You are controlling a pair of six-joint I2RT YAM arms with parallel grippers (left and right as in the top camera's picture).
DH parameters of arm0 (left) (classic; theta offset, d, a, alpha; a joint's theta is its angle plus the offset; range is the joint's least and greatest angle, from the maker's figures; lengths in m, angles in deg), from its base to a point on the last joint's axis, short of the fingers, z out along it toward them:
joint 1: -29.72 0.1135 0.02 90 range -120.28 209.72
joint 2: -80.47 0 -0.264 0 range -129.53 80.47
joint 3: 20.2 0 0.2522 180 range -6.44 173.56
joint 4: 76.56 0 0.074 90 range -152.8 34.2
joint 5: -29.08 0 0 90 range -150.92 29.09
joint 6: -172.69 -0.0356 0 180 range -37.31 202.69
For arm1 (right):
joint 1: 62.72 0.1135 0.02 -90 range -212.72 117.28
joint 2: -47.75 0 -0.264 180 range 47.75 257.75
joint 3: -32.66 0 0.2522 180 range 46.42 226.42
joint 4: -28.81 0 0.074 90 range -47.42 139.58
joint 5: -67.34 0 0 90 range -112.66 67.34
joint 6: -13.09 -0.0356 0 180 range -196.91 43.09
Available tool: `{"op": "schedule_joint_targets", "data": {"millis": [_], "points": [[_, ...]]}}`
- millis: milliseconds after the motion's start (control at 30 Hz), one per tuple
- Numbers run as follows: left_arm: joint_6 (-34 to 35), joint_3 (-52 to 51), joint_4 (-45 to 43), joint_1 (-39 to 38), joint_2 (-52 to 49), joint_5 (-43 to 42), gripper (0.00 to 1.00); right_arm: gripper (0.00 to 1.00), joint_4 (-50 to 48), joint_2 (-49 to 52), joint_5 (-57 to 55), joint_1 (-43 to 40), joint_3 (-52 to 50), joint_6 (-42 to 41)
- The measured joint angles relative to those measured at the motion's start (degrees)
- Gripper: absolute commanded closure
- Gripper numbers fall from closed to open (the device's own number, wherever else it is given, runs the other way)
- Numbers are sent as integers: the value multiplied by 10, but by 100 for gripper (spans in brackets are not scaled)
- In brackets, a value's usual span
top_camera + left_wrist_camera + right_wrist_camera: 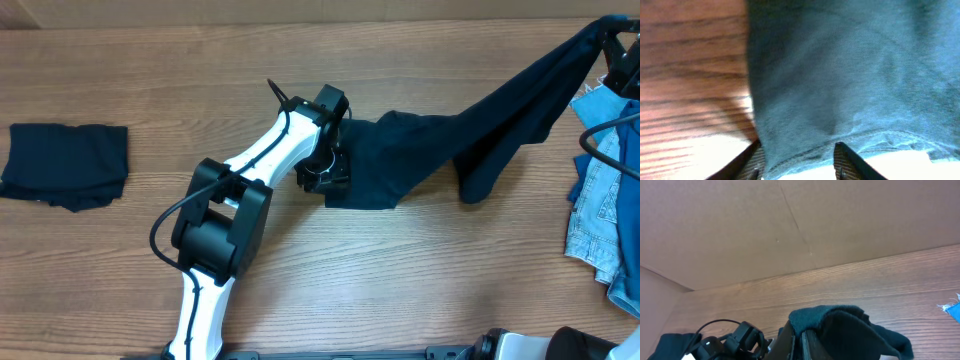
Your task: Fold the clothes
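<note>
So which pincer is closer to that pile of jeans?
Right. The right pincer hangs close beside the denim pile, holding up the dark garment. The left pincer is far off toward the middle, at the garment's other end.

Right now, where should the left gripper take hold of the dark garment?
Grip the dark garment at its hemmed edge, which lies between the fingers of the left gripper; come from the left, since the right gripper holds the other end raised.

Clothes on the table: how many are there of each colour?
Dark navy: 2, a folded cloth and a stretched garment.
Light blue: 1 denim pile, its pieces hard to tell apart.
Total: 3.
</note>
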Motion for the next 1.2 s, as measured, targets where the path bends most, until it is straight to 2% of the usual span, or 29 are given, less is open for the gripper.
{"op": "schedule_joint_targets", "data": {"millis": [133,200,233,433,533,667,733,900,967,1067,1200], "points": [[12,9,19,1,-10,5,82,96,0,0,0,0,0,0],[17,9,21,1,-12,6,95,96,0,0,0,0,0,0],[18,10,23,1,-13,5,96,96,0,0,0,0,0,0],[15,11,32,2,-17,-28,96,96,0,0,0,0,0,0],[5,-2,36,19,16,-28,96,96,2,0,0,0,0,0],[2,-8,35,74,159,-18,96,96,28,0,-23,0,-2,-1],[2,-7,36,124,286,-11,96,96,42,1,-43,0,-22,-3],[2,-5,39,222,447,-6,96,96,122,26,-57,0,-64,-16],[2,-5,43,244,485,-4,96,96,156,47,-65,0,-71,-16],[2,-3,48,265,545,-3,96,96,152,54,-77,0,-76,-16],[-16,94,91,267,597,5,96,96,150,26,-82,0,-76,-16]]}}
